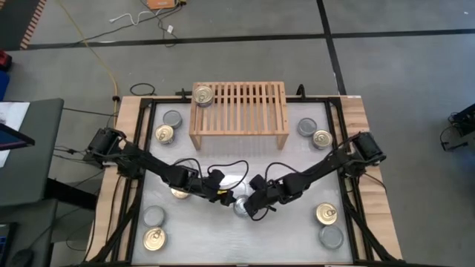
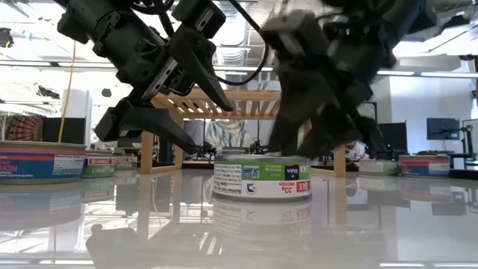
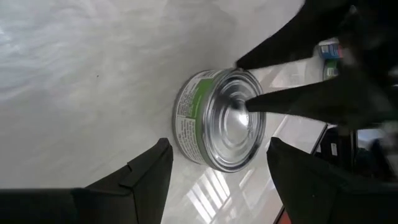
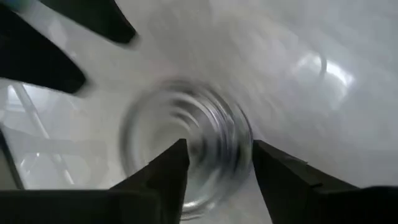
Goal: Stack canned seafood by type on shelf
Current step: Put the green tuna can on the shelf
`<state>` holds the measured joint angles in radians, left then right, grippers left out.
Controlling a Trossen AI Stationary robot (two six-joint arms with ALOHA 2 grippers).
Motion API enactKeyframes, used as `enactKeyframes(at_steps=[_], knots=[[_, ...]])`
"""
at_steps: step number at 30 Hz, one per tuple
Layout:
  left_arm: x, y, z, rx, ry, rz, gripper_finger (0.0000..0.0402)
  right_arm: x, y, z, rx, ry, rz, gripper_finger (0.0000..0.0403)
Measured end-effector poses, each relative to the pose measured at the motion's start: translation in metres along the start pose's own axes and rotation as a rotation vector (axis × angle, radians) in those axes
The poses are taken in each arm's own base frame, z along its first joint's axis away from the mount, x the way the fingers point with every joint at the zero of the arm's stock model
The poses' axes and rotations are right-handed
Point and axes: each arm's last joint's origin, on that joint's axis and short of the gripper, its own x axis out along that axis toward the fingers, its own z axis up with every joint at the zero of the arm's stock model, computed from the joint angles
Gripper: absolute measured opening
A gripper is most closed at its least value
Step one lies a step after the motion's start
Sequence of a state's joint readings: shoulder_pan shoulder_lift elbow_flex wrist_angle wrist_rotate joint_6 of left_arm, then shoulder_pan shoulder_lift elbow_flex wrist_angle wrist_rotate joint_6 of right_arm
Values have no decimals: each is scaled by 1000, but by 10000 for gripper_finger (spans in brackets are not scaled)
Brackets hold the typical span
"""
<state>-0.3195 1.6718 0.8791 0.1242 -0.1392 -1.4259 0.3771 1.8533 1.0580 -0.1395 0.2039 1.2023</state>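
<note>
One round ribbed-steel tin point(image 3: 219, 121) — green paper label, glossy white table point(image 3: 74, 74)

One can point(image 1: 202, 95) on shelf point(image 1: 239, 111), seemingly

Centre can point(image 2: 261, 179): label showing "23g PROTEIN" | far-left can point(image 2: 41, 161): label showing letters "MON"

I am working in what looks like a robotics lab or open office. Around the table point(image 1: 338, 159) lies grey floor crossed by dark tape lines, with a yellow cable point(image 1: 95, 55) trailing behind it. Beyond the table, the low view shows ceiling strip lights point(image 2: 418, 72), a monitor point(image 2: 444, 128) on a desk, and white walls. Beside the table's left edge stands a grey desk point(image 1: 33, 148).
</note>
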Motion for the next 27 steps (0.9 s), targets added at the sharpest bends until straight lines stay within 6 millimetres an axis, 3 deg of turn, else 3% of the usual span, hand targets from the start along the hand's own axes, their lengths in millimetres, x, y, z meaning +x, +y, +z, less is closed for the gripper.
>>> enactKeyframes(at_steps=[5,12,27], knots=[[0,0,-1,0,1,-3,249,9,-1,2,16,33,29,144],[0,0,-4,-2,7,-1,249,9,-1,2,-41,-6,6,19],[-1,-2,-6,-19,7,-11,249,11,-13,-3,-73,27,-108,20]])
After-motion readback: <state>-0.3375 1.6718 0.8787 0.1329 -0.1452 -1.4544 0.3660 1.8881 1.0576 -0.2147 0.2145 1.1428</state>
